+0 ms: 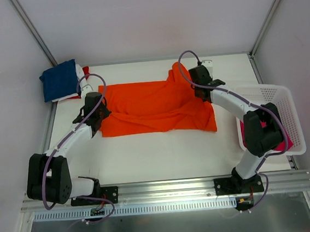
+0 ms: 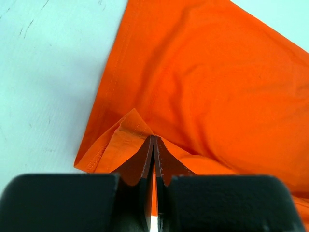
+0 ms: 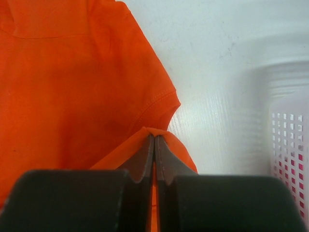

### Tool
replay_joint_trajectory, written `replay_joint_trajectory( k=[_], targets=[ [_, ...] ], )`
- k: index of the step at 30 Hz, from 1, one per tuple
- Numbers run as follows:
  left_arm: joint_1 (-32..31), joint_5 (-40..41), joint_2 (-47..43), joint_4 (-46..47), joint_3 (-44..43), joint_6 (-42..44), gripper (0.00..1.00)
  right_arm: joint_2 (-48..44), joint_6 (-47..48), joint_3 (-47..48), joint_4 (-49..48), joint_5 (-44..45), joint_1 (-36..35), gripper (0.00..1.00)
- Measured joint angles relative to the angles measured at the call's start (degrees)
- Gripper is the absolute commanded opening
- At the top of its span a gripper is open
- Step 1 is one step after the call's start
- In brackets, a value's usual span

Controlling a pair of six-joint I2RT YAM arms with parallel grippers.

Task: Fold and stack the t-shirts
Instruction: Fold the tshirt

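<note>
A bright orange t-shirt [image 1: 154, 106] lies spread across the middle of the white table, partly folded over itself. My left gripper [image 1: 101, 114] is shut on its left edge; the wrist view shows the cloth [image 2: 193, 82] pinched between the closed fingers [image 2: 145, 162]. My right gripper [image 1: 201, 92] is shut on the shirt's right side near a sleeve, with a fold of orange cloth [image 3: 72, 96] clamped between its fingers [image 3: 166, 159]. A folded stack with a navy blue t-shirt [image 1: 58, 80] on top, white and red beneath, sits at the back left. A magenta-pink t-shirt [image 1: 281, 139] lies in the basket.
A white plastic lattice basket [image 1: 285, 100] stands at the right edge of the table, close to the right arm; it also shows in the right wrist view [image 3: 289, 140]. Bare white table [image 1: 158, 154] lies in front of the orange shirt. Grey walls enclose the table.
</note>
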State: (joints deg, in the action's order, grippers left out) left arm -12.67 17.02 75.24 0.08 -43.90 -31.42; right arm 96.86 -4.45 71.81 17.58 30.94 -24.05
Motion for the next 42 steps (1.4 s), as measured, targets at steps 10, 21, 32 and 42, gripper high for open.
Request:
replay_joint_trajectory(
  k=[10,21,32,42],
  targets=[
    [0.0,1.9,4.0,1.1,-1.1,3.4,0.0,2.9,0.8,0.2,-1.4,-1.7,0.3,0.0],
    [0.0,3.3,8.1,2.6,-3.8,5.3,0.0,6.9,1.7,4.8,-2.2,-2.1,0.5,0.0],
    [0.0,5.3,11.4,2.6,-5.1,6.2,0.11,12.3,1.7,6.1,-2.4,-1.8,0.9,0.0],
    [0.0,6.2,14.8,-0.4,-9.5,7.2,0.7,15.5,1.0,7.6,-2.4,-0.5,1.0,0.99]
  ],
)
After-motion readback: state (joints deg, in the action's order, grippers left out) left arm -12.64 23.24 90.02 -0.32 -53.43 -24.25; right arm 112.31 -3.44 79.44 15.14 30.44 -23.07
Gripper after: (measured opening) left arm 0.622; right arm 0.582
